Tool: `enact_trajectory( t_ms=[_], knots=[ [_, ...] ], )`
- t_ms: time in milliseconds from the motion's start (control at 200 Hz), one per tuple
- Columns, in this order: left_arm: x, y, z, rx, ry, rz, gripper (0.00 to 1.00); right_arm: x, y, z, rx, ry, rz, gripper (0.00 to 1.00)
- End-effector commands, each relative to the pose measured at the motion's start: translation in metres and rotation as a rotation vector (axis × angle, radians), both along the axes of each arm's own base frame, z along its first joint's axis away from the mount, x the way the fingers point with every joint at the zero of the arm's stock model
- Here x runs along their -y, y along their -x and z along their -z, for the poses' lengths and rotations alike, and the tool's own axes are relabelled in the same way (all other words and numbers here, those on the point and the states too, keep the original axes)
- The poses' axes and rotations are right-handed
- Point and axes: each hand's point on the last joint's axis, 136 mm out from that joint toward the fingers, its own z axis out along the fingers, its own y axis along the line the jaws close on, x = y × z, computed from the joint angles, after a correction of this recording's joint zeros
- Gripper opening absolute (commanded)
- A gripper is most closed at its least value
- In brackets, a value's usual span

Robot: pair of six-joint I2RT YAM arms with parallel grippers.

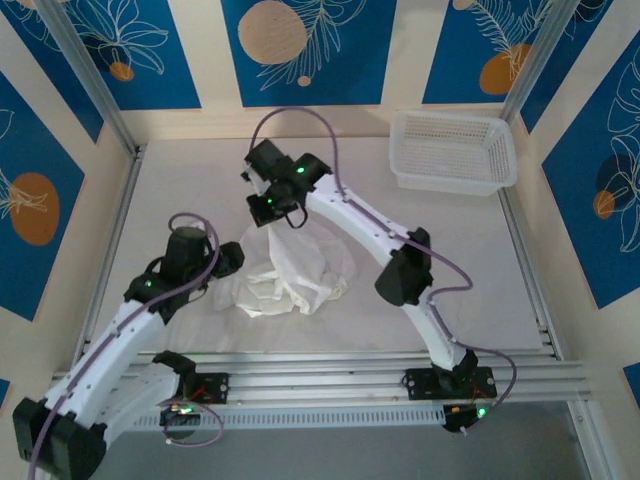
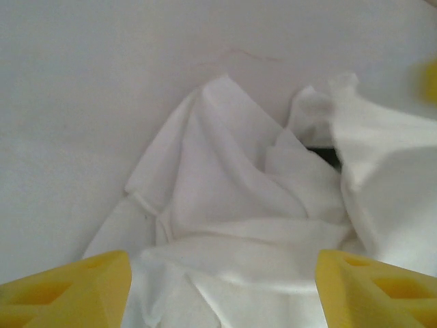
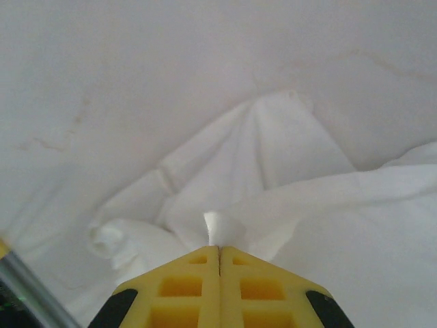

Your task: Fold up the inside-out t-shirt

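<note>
The inside-out t-shirt (image 1: 292,275) lies crumpled in a white heap near the middle of the table. My right gripper (image 1: 264,218) hangs over the heap's far edge. In the right wrist view its yellow jaws are pressed together with a small peak of the t-shirt (image 3: 273,178) pinched at the right gripper's (image 3: 218,247) tip. My left gripper (image 1: 228,264) sits at the heap's left side. In the left wrist view the left gripper (image 2: 222,273) is open, its yellow fingers (image 2: 75,290) wide apart, with folds of the t-shirt (image 2: 232,191) lying between and beyond them.
A white plastic mesh basket (image 1: 452,183) stands at the back right of the table. Aluminium rails (image 1: 330,375) run along the near edge by the arm bases. Blue patterned walls close in the back and sides.
</note>
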Motion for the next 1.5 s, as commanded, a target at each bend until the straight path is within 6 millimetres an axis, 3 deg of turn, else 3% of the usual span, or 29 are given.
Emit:
enact_trajectory(
  t_ms=[0, 65, 165, 240, 325, 520, 680, 780, 875, 885, 935, 1000, 1060, 1135, 1210, 1275, 1380, 1495],
  knots=[
    [0.006, -0.022, -0.015, -0.027, 0.038, 0.052, 0.71, 0.027, 0.012, -0.091, 0.129, -0.158, 0.014, 0.00],
    [0.008, -0.034, -0.009, -0.091, 0.049, 0.056, 0.70, 0.048, 0.021, -0.117, 0.224, -0.192, 0.028, 0.00],
    [0.011, -0.048, 0.009, -0.211, 0.064, 0.057, 0.70, 0.088, 0.030, -0.140, 0.357, -0.238, 0.115, 0.00],
    [0.017, -0.056, 0.028, -0.316, 0.083, 0.076, 0.70, 0.118, 0.038, -0.146, 0.417, -0.279, 0.163, 0.00],
    [0.025, -0.066, 0.049, -0.383, 0.095, 0.101, 0.69, 0.137, 0.050, -0.144, 0.441, -0.337, 0.168, 0.00],
    [0.024, -0.104, 0.083, -0.395, 0.040, 0.082, 0.70, 0.149, 0.072, -0.132, 0.380, -0.380, 0.127, 0.00],
    [0.034, -0.131, 0.113, -0.433, 0.049, 0.096, 0.71, 0.151, 0.073, -0.124, 0.350, -0.368, 0.132, 0.00],
    [0.035, -0.140, 0.131, -0.475, 0.038, 0.093, 0.57, 0.154, 0.070, -0.130, 0.360, -0.376, 0.155, 0.00],
    [0.033, -0.149, 0.127, -0.462, 0.033, 0.089, 0.05, 0.162, 0.065, -0.144, 0.380, -0.394, 0.191, 0.00],
    [0.033, -0.150, 0.124, -0.456, 0.033, 0.089, 0.00, 0.164, 0.064, -0.146, 0.385, -0.397, 0.195, 0.00],
    [0.030, -0.158, 0.107, -0.428, 0.042, 0.084, 0.00, 0.170, 0.059, -0.158, 0.407, -0.416, 0.220, 0.00],
    [0.021, -0.172, 0.064, -0.350, 0.061, 0.075, 0.00, 0.181, 0.052, -0.181, 0.457, -0.459, 0.253, 0.00],
    [0.007, -0.186, -0.001, -0.235, 0.079, 0.057, 0.00, 0.193, 0.046, -0.213, 0.534, -0.501, 0.258, 0.00],
    [-0.019, -0.195, -0.101, -0.039, 0.077, 0.023, 0.00, 0.215, 0.043, -0.265, 0.684, -0.524, 0.261, 0.00],
    [-0.044, -0.185, -0.192, 0.138, 0.075, -0.012, 0.00, 0.239, 0.048, -0.315, 0.853, -0.554, 0.266, 0.00],
    [-0.062, -0.168, -0.248, 0.253, 0.070, -0.045, 0.00, 0.252, 0.058, -0.347, 0.990, -0.605, 0.247, 0.00],
    [-0.073, -0.142, -0.299, 0.378, 0.079, -0.065, 0.00, 0.261, 0.072, -0.378, 1.147, -0.656, 0.208, 0.00],
    [-0.073, -0.123, -0.322, 0.432, 0.094, -0.071, 0.00, 0.264, 0.076, -0.390, 1.175, -0.662, 0.201, 0.00]
  ],
)
